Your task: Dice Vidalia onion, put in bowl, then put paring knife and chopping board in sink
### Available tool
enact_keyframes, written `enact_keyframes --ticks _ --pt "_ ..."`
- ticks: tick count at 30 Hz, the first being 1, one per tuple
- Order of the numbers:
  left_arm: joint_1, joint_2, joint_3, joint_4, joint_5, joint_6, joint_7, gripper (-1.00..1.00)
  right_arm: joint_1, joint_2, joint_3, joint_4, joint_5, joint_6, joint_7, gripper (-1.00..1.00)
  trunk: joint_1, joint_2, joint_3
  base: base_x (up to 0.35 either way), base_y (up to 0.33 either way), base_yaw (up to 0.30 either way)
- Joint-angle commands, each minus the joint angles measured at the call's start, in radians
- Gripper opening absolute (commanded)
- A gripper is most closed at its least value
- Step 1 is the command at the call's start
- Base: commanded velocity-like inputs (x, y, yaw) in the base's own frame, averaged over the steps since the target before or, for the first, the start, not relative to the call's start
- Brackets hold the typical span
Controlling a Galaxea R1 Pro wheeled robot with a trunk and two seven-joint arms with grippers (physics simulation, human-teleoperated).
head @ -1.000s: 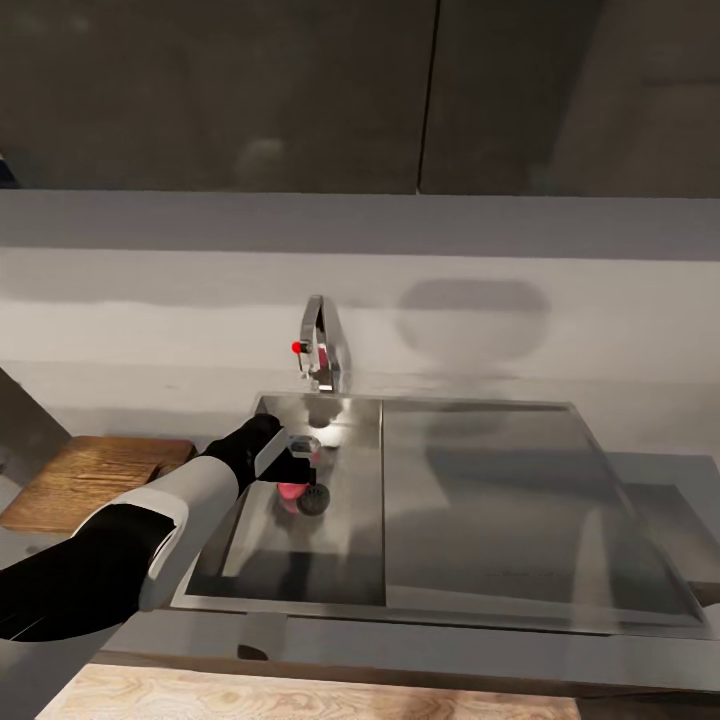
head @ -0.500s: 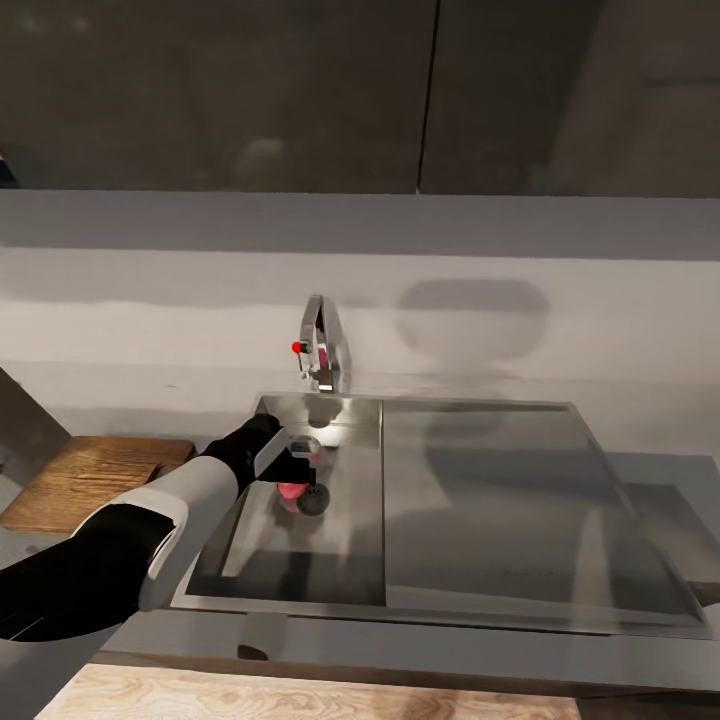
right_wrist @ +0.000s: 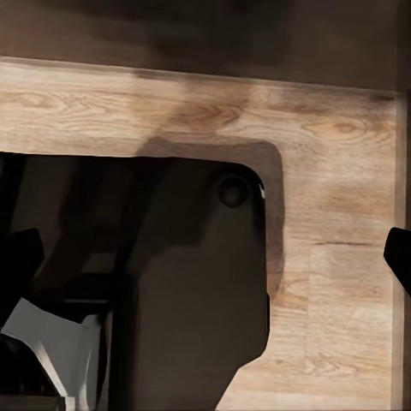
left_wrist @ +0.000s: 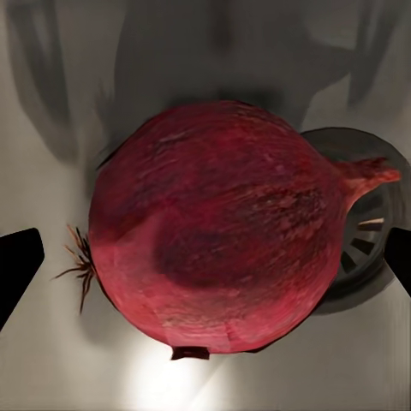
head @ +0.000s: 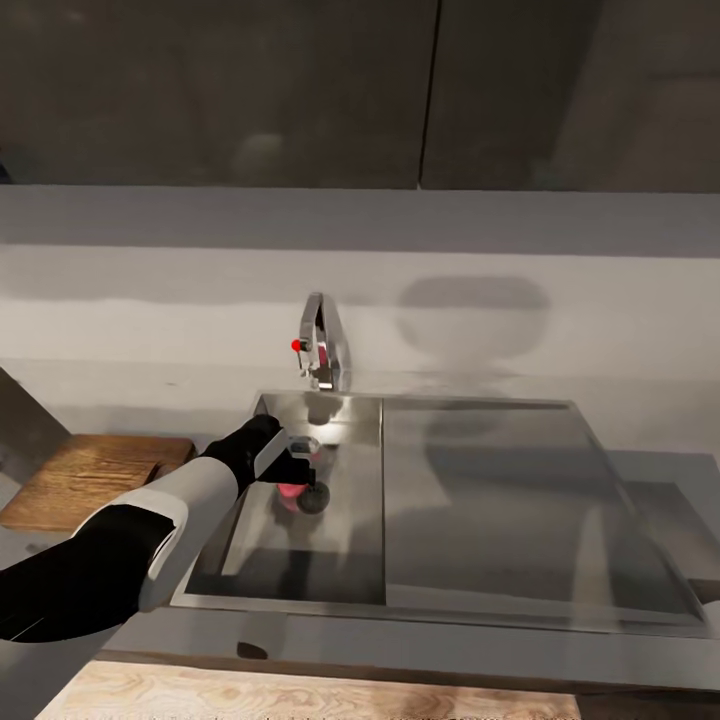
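Left gripper (left_wrist: 205, 257) spread wide around a round, papery red onion (left_wrist: 214, 227) beside the slotted drain (left_wrist: 364, 231) in the brushed-steel sink (head: 230, 540). Right gripper (right_wrist: 205, 257) spread apart above wood-grain floor (right_wrist: 334, 145).

**Arm and gripper posture at the sink basin**

Head view: the left arm enters from the lower left corner and reaches forward and to the right, its black upper segment followed by a white forearm shell and a black wrist. The left gripper (head: 303, 470) points downward into the basin. Left wrist view: the two dark fingertips (left_wrist: 19, 270) lie at opposite edges, spread wide on either side of the red onion (left_wrist: 214, 227), neither visibly touching it. Right wrist view: the right gripper's (right_wrist: 210, 257) dark fingertips likewise sit far apart at the edges, with nothing between them.
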Motion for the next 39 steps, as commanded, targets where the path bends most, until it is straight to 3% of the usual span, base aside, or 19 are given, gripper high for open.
enact_keyframes --ticks 1,9,10,16,30,39 --pt "-0.001 0.000 -0.007 -0.001 0.010 0.004 0.005 1.00 0.001 0.001 -0.003 -0.002 0.011 0.000 -0.008 1.00 0.001 -0.002 -0.003 0.000 0.000 0.000" --pt "0.000 0.000 -0.008 -0.002 0.010 0.004 0.005 1.00 0.001 0.002 -0.002 -0.002 0.011 -0.001 -0.008 1.00 0.001 -0.002 -0.009 0.000 0.000 0.000" --pt "0.000 0.000 -0.010 -0.002 0.010 0.004 0.005 -1.00 0.001 0.002 -0.002 -0.002 0.011 -0.001 -0.008 1.00 0.001 -0.002 -0.009 0.000 0.000 0.000" --pt "0.000 0.000 -0.033 -0.003 0.010 0.004 0.005 -1.00 0.001 0.002 -0.002 -0.002 0.011 -0.002 -0.008 1.00 0.001 -0.002 -0.009 0.021 0.000 0.000" --pt "0.000 0.000 -0.035 -0.007 0.010 0.004 0.005 -1.00 0.001 0.002 -0.003 -0.002 0.010 -0.002 -0.007 1.00 0.001 -0.002 -0.009 0.001 0.000 0.000" --pt "0.000 0.001 -0.035 -0.034 0.010 0.010 0.007 -1.00 0.001 0.001 -0.003 -0.002 0.010 0.000 -0.008 1.00 0.001 -0.002 0.003 0.000 0.000 0.000"
